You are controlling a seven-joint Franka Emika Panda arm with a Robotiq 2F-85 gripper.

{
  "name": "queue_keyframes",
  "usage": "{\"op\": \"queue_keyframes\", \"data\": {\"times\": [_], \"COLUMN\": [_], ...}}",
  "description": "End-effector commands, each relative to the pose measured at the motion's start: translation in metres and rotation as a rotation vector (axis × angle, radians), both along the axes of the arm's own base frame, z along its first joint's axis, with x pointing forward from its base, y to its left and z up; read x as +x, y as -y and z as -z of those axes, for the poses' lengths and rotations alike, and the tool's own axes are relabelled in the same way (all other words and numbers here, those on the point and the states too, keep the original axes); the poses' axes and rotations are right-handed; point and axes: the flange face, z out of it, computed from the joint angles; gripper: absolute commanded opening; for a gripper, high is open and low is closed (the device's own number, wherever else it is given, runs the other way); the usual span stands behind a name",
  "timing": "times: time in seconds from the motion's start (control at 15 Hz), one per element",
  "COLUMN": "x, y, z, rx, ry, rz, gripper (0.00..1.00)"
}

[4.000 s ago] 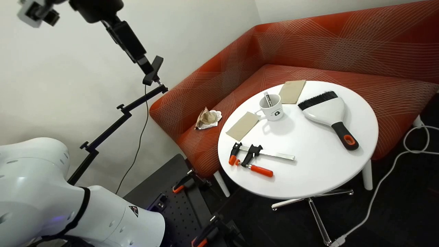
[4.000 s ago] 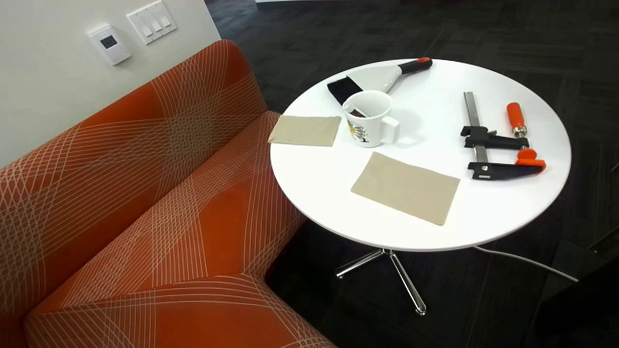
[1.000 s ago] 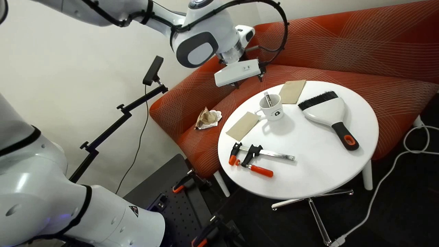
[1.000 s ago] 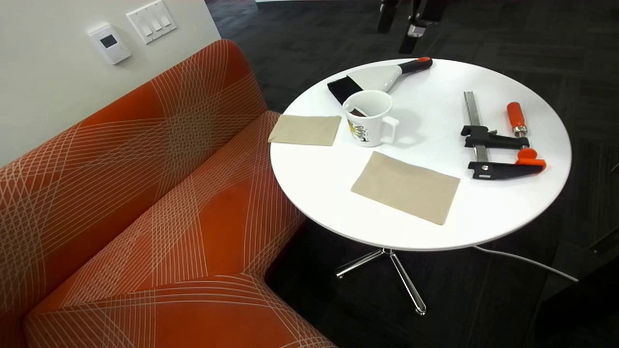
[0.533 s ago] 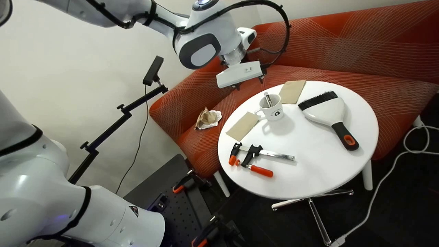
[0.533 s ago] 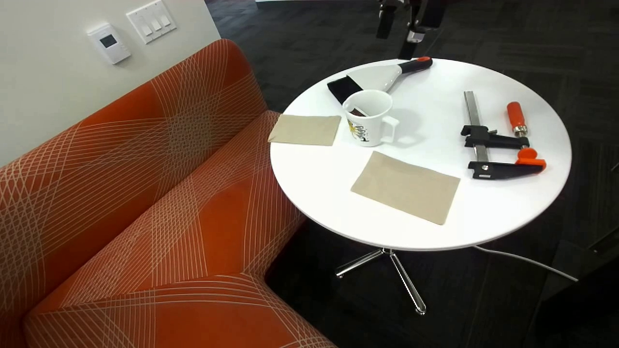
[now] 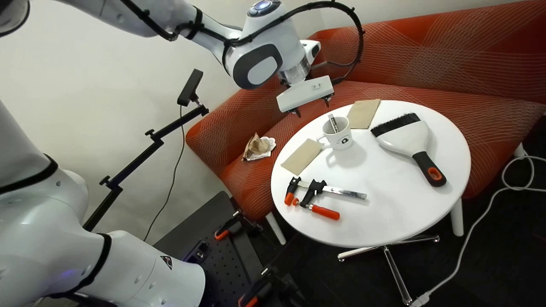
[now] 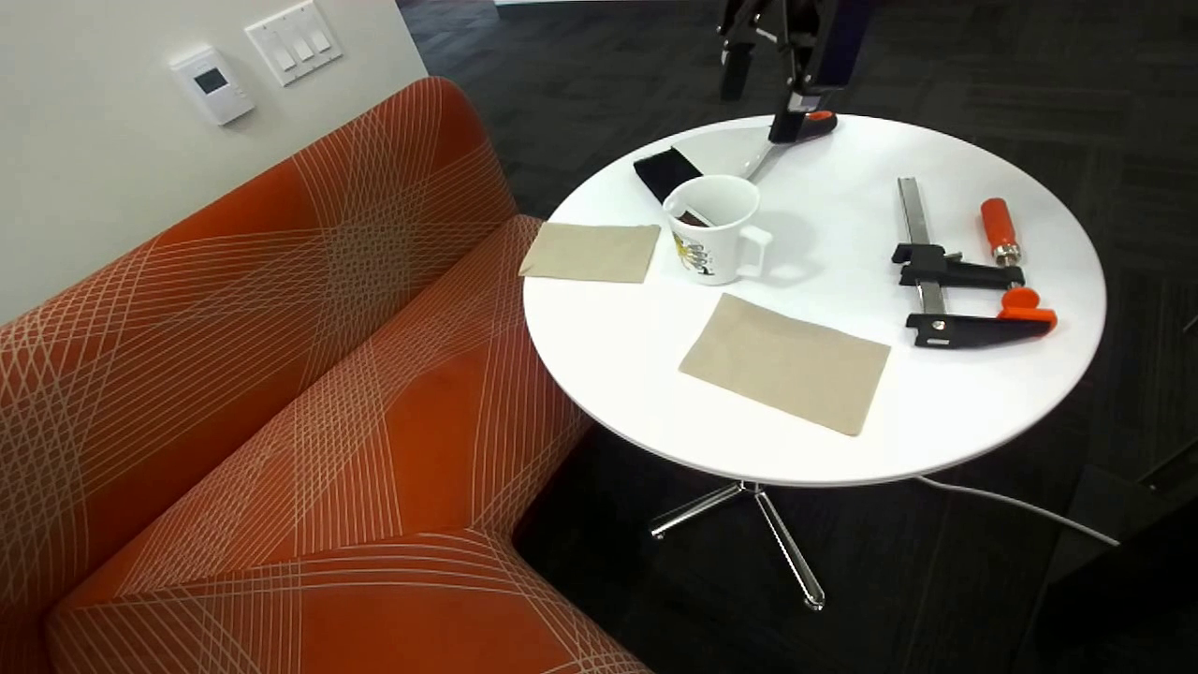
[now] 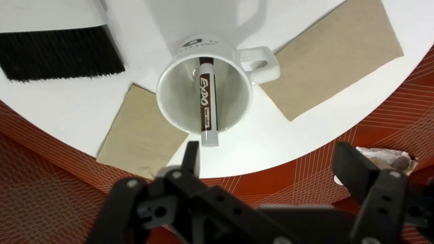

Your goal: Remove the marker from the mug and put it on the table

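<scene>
Tool (image 9: 267, 154) spread wide, clear of the marker (image 9: 206, 98)

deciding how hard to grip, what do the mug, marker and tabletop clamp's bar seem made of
Mug: glossy, probably glazed ceramic, given the shine on its handle, though plastic is possible. Marker: likely smooth plastic, from its even, printed barrel. Clamp bar: apparently bare metal, silvery and reflective.

In an exterior view, the white mug (image 7: 341, 143) stands upright on the far left part of the round, white-topped desk (image 7: 396, 209), its handle pointing left and a small dark emblem on its wall. The marker (image 9: 204, 98), white with a brown EXPO label, leans inside the mug, its pale grey end poking out above the far rim.
</scene>
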Motion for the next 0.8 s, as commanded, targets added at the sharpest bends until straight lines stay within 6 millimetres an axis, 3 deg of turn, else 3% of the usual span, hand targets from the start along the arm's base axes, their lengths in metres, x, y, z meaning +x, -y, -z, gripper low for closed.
{"op": "queue_keyframes", "data": {"times": [0.0, 0.27, 0.33, 0.4, 0.47, 0.6, 0.73], "x": [0.021, 0.036, 0.039, 0.043, 0.045, 0.049, 0.052], "y": [0.002, 0.006, 0.007, 0.007, 0.008, 0.010, 0.011], "z": [0.017, 0.033, 0.036, 0.039, 0.041, 0.046, 0.051], "rx": [0.003, 0.010, 0.010, 0.011, 0.012, 0.008, 0.003], "ry": [0.018, 0.025, 0.026, 0.030, 0.031, 0.035, 0.033], "rz": [-0.073, -0.115, -0.119, -0.127, -0.129, -0.132, -0.131], "gripper": [1.00, 1.00, 0.94, 0.77, 0.70, 0.60, 0.61]}}
